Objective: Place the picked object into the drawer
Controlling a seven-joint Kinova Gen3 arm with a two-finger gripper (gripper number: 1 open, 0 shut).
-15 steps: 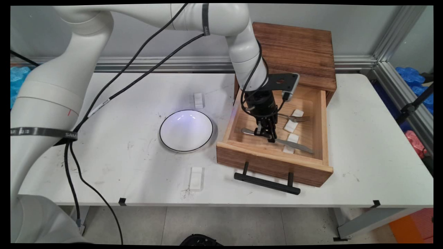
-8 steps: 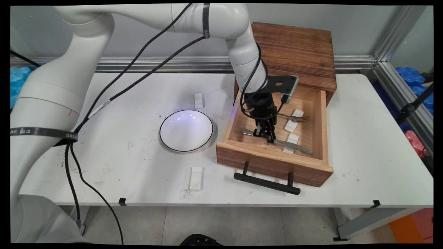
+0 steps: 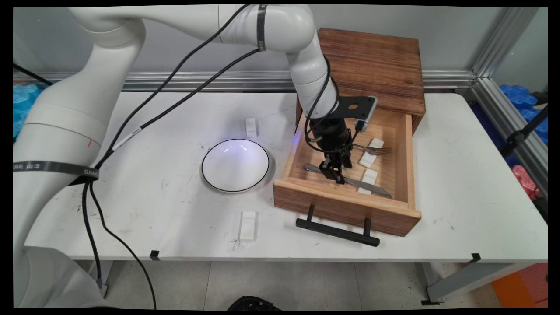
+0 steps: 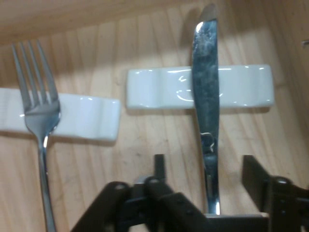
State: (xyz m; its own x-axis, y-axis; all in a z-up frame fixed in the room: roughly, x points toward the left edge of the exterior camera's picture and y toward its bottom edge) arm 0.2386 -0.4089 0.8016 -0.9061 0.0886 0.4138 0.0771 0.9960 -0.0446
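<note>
Now the knife (image 3: pixel 350 180) sits slightly differently than half a second back: its handle end has swung a little toward the drawer's (image 3: pixel 409 166) left wall and the blade tip has crept left along the near side, so the gripper (image 3: pixel 334 171) is nudging or shifting it. In the hand view the fingers (image 4: pixel 158 166) stand spread on either side of the knife handle, not pressed onto it. The knife blade lies across a white rest (image 4: pixel 159 87); the fork (image 3: pixel 372 149) lies on its own rest farther back. The arm reaches from the upper left, wrist pointing steeply down into the open drawer. A white bowl (image 3: pixel 235 165) sits on the table (image 3: pixel 175 210), left of the drawer.
</note>
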